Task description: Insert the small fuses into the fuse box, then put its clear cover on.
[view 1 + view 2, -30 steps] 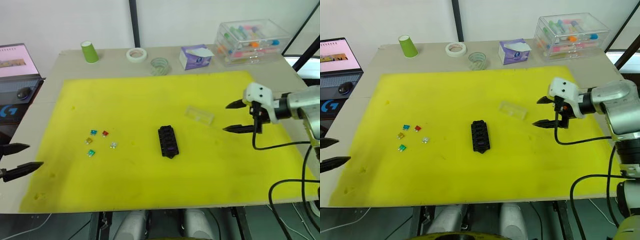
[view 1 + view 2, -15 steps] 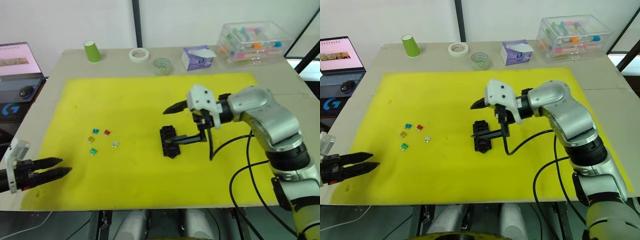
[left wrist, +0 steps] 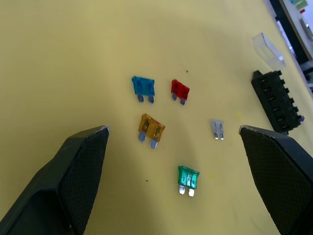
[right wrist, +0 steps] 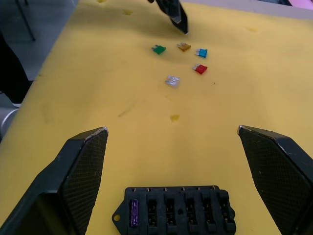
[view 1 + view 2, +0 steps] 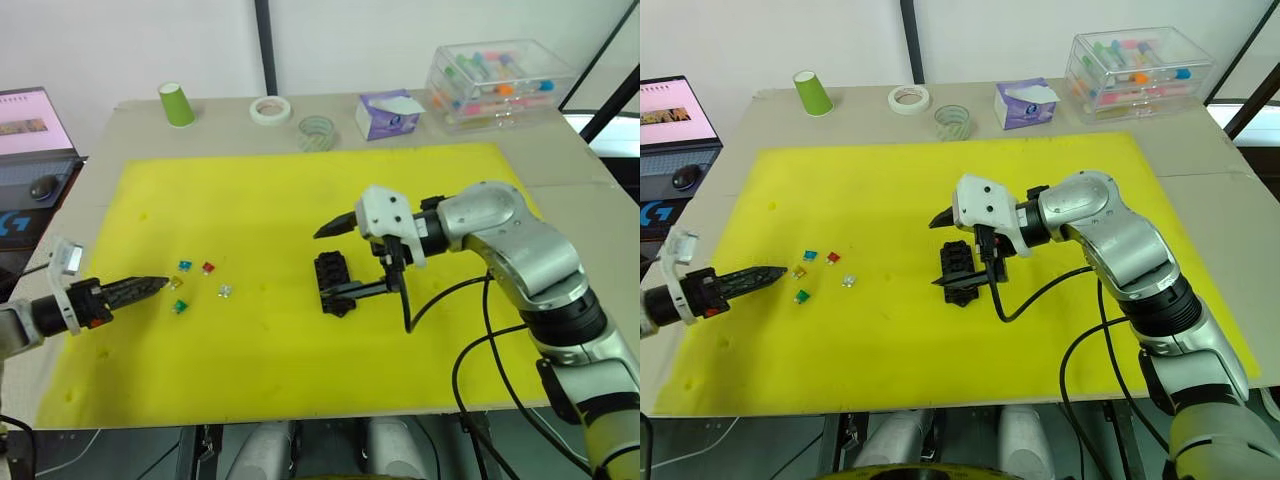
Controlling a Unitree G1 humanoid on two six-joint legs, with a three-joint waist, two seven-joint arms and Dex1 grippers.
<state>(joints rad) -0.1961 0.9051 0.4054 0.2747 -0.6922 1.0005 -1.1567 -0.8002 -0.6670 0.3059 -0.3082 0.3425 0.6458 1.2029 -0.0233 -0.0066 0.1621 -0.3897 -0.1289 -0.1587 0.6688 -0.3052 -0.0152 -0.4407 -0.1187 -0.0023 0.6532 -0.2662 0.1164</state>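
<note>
Left wrist view counts five small fuses [image 3: 168, 129] loose on the yellow mat [image 5: 260, 200], between the left gripper's [image 3: 173, 142] spread fingers. One fuse box [image 5: 335, 283] sits right of them, between the right gripper's [image 5: 340, 260] parted fingers.

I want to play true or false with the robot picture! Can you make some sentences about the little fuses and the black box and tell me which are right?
1. Five loose fuses lie on the yellow mat. True.
2. The right gripper has its jaws shut on the red fuse. False: open, on either side of the black box.
3. A purple fuse sits in the black box. True.
4. The left gripper holds the green fuse. False: it holds nothing.
</note>
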